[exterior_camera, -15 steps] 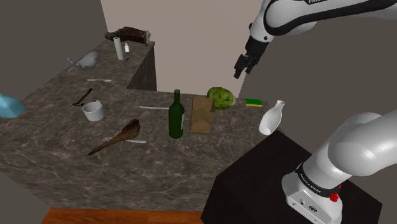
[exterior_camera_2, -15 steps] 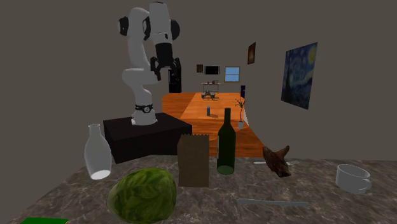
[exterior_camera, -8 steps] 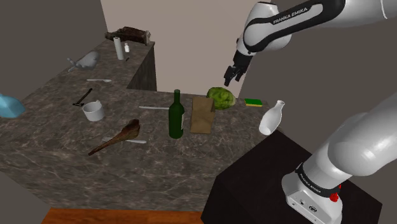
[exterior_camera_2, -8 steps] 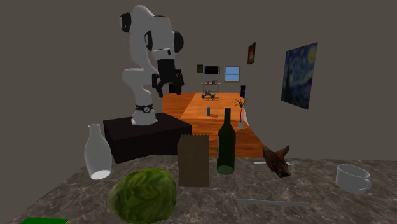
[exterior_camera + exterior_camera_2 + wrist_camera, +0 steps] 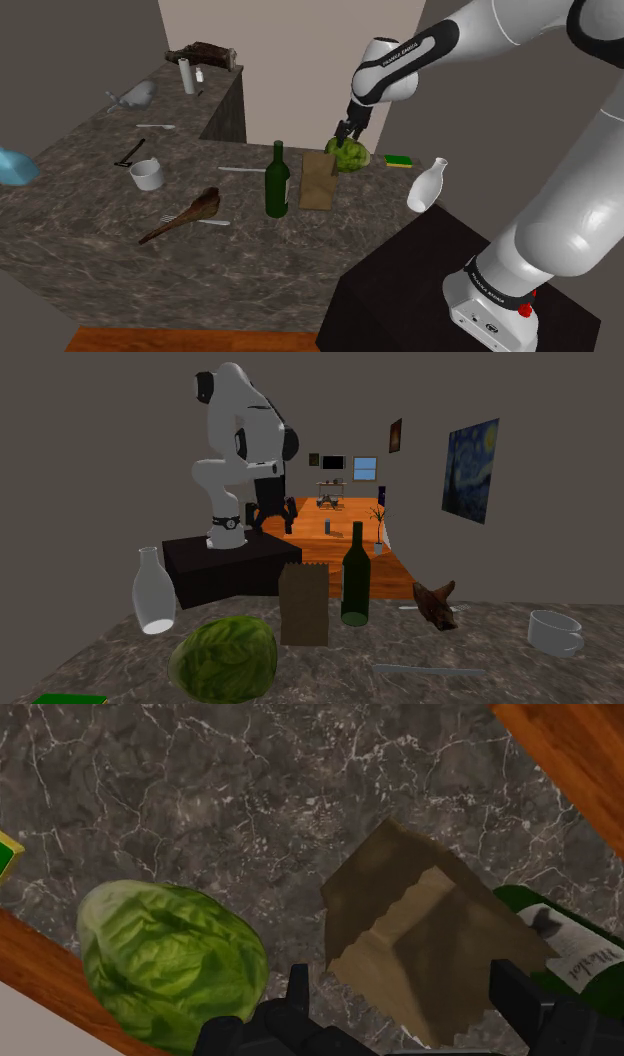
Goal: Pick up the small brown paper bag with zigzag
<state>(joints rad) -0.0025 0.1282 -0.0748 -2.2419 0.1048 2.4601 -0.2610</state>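
Note:
The small brown paper bag (image 5: 318,180) with a zigzag top edge stands upright on the dark marble counter (image 5: 90,230), between a green bottle (image 5: 277,182) and a head of lettuce (image 5: 349,154). In the second exterior view the bag (image 5: 303,605) stands in front of the arm. My black gripper (image 5: 343,135) hangs above the lettuce and the bag's far side, apart from both. In the wrist view the gripper (image 5: 405,994) is open, its fingers (image 5: 298,989) spread wide, with the bag's open mouth (image 5: 430,939) below and between them.
A white vase (image 5: 427,187) and a green sponge (image 5: 398,160) sit near the counter's right edge. A white cup (image 5: 147,174), a brown wooden piece (image 5: 190,213) and cutlery lie further left. The black stand (image 5: 420,290) is at lower right.
The arm has swung down and toward the shoulder view's left, bringing the gripper from high above the counter's edge to just over the lettuce and bag. The fingers stay open.

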